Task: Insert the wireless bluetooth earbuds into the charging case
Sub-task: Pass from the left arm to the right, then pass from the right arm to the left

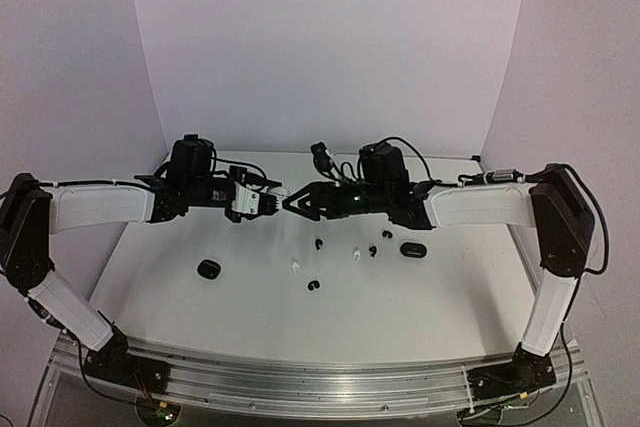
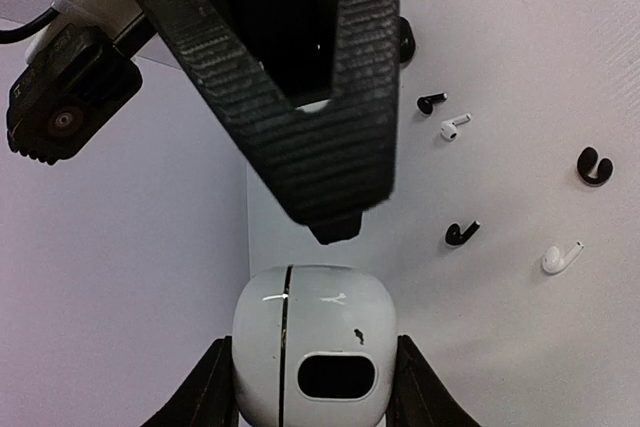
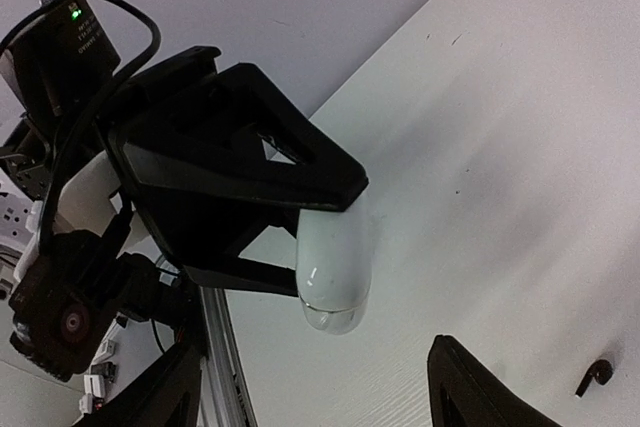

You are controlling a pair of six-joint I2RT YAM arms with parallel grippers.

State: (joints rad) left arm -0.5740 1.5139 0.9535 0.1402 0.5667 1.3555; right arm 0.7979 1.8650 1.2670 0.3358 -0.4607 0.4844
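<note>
My left gripper (image 1: 272, 202) is shut on a white pebble-shaped charging case (image 2: 315, 352), held in the air above the table with its lid seam closed. My right gripper (image 1: 295, 203) faces it tip to tip. Its jaws are open, with the case (image 3: 333, 265) just ahead of the gap between the fingers (image 3: 480, 387). Several earbuds lie on the table below. The black ones are at mid table (image 1: 318, 244), at the front (image 1: 314, 285) and as two to the right (image 1: 373, 250) (image 1: 386, 235). The two white ones (image 1: 296, 266) (image 1: 356, 253) lie among them. The left wrist view shows two white buds (image 2: 560, 258) and several black ones (image 2: 461, 233).
Two black cases lie on the white table (image 1: 450, 297), one at the left (image 1: 208, 269) and one at the right (image 1: 413, 249). White walls close in the back and sides. A metal rail (image 1: 300, 382) runs along the near edge.
</note>
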